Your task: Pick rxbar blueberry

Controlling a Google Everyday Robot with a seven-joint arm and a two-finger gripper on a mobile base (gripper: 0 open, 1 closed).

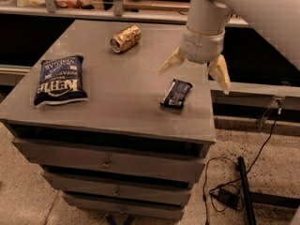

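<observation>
The rxbar blueberry (176,93) is a small flat dark bar with pale print. It lies near the right edge of the grey cabinet top (126,83). My gripper (195,77) hangs from the white arm above the bar and slightly behind it. It is open, with its two cream fingers (219,72) spread wide apart, one on each side. It holds nothing and is not touching the bar.
A blue chip bag (59,79) lies on the left of the top. A gold can (125,38) lies on its side at the back. The cabinet has drawers below. Black cables (234,191) lie on the floor to the right. A shelf runs behind.
</observation>
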